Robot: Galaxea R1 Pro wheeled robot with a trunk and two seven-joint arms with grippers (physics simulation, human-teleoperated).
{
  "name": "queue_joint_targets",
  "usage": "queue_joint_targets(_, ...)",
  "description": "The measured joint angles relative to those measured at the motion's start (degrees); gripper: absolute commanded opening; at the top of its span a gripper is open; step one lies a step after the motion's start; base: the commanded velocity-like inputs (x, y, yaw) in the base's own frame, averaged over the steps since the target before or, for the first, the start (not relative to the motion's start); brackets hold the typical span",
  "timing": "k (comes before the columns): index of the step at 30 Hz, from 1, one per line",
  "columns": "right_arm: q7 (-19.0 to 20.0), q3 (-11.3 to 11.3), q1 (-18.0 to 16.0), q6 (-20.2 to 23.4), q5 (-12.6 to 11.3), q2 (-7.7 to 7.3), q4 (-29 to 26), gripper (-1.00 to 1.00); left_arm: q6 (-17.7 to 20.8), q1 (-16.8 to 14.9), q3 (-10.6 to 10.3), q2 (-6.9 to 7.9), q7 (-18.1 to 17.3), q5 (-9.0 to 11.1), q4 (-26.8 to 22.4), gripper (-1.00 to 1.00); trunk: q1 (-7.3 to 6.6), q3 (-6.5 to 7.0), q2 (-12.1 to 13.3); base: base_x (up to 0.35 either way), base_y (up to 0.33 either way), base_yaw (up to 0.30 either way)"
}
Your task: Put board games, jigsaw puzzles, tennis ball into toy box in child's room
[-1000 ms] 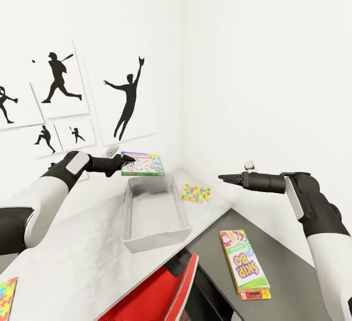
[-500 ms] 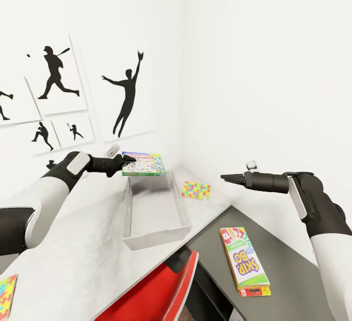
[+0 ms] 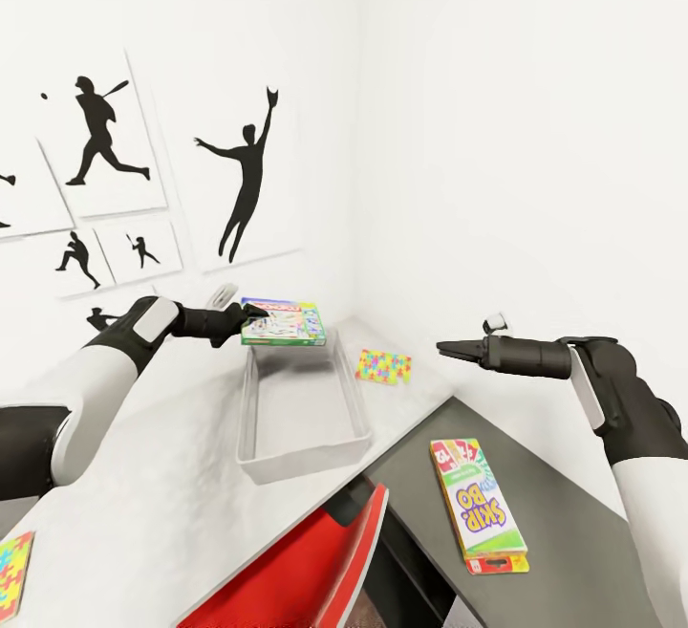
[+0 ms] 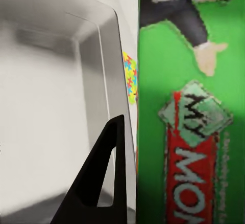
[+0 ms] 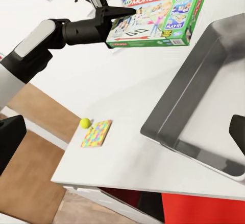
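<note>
The left tool [image 3: 250,314] pinches a green Monopoly board game [image 3: 284,322] by one short edge, holding it flat in the air above the far end of the toy box [image 3: 298,408], near the counter's [image 3: 162,494] far corner. To finish the step well, the box should be brought nearer so it sits over the middle of the toy box, lowered close to its floor, and only then released, so it drops flat rather than catching on the far wall. The toy box looks empty. One jigsaw puzzle [image 3: 383,365] lies on the counter just beside the toy box, toward the right edge; another [image 5: 96,133] lies with the tennis ball [image 5: 85,123] touching it at the counter's near corner. The SKIP-BO game [image 3: 476,506] rests on the lower dark bed [image 3: 554,532]. The right tool [image 3: 447,349] hangs empty, its fingers wide open.
</note>
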Motion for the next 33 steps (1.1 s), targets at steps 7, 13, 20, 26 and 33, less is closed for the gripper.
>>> queue_joint_targets(7,0.3,0.0,0.0,0.0,0.1,0.15,0.1,1.00,1.4,-0.8,-0.2,-0.04,0.2,0.0,0.0,-1.00,0.00,-0.66,0.0,0.000,0.000,0.000)
queue_joint_targets(13,0.4,0.1,-0.1,0.0,0.3,0.33,0.2,1.00,1.8,-1.3,-0.2,-0.10,0.3,0.1,0.0,-1.00,0.00,-1.22,0.0,0.000,0.000,0.000)
queue_joint_targets(20,0.4,0.1,-0.1,0.0,0.3,0.22,0.2,1.00,2.7,-1.9,-0.2,-0.25,0.6,0.2,0.0,-1.00,0.00,-1.88,0.0,0.000,0.000,0.000)
queue_joint_targets(26,0.4,0.1,0.0,0.0,0.3,0.07,0.2,1.00,3.2,-2.9,-0.2,-0.51,0.8,0.1,0.0,-1.00,0.00,-2.44,0.0,0.000,0.000,0.000)
queue_joint_targets(33,0.4,0.1,0.0,0.0,0.3,0.02,-0.1,1.00,3.6,-3.7,-0.2,-0.55,0.9,-0.1,0.0,-1.00,0.00,-3.10,0.0,0.000,0.000,0.000)
